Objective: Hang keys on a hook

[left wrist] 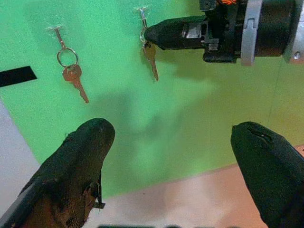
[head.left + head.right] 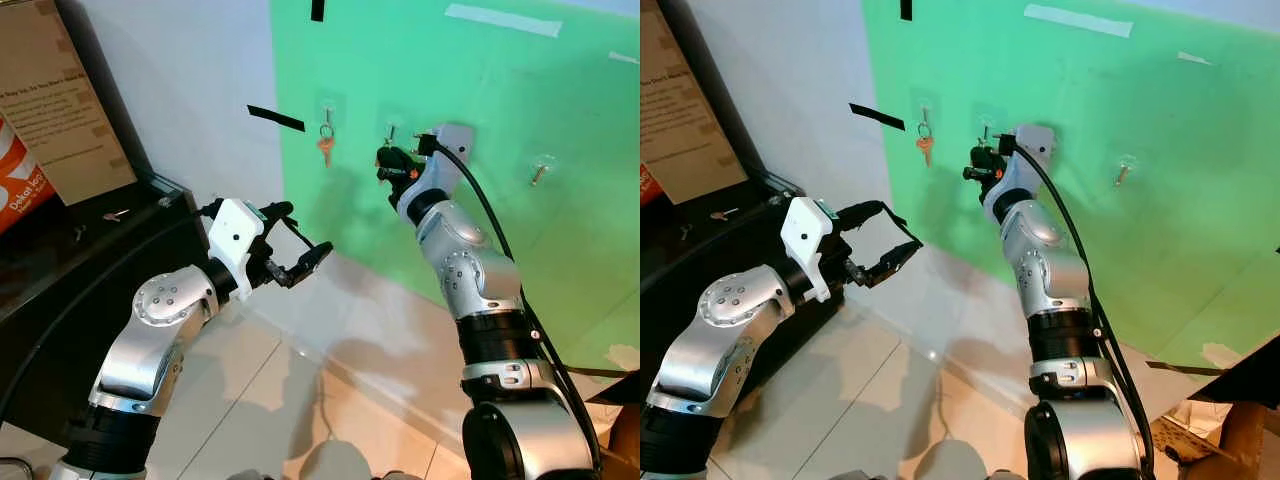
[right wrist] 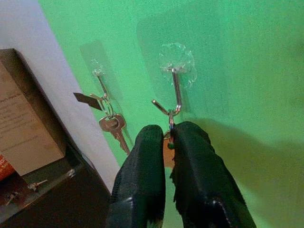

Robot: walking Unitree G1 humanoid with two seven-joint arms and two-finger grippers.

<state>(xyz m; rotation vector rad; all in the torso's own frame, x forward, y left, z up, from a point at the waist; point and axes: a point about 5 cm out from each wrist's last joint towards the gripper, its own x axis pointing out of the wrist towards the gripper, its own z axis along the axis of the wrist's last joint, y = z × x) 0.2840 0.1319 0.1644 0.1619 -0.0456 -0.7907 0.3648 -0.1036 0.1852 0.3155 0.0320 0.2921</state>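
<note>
The right gripper (image 3: 167, 142) pinched a small brass key on a silver ring (image 1: 150, 56), the ring looped over the clear-backed metal wall hook (image 3: 175, 90), probably to seat it. Below that hook, the left gripper (image 2: 295, 245) waited spread, empty.

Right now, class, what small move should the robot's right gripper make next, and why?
Probably open the right gripper and ease back: its fingers pinch the key ring, which already seems looped over the middle hook.
</note>
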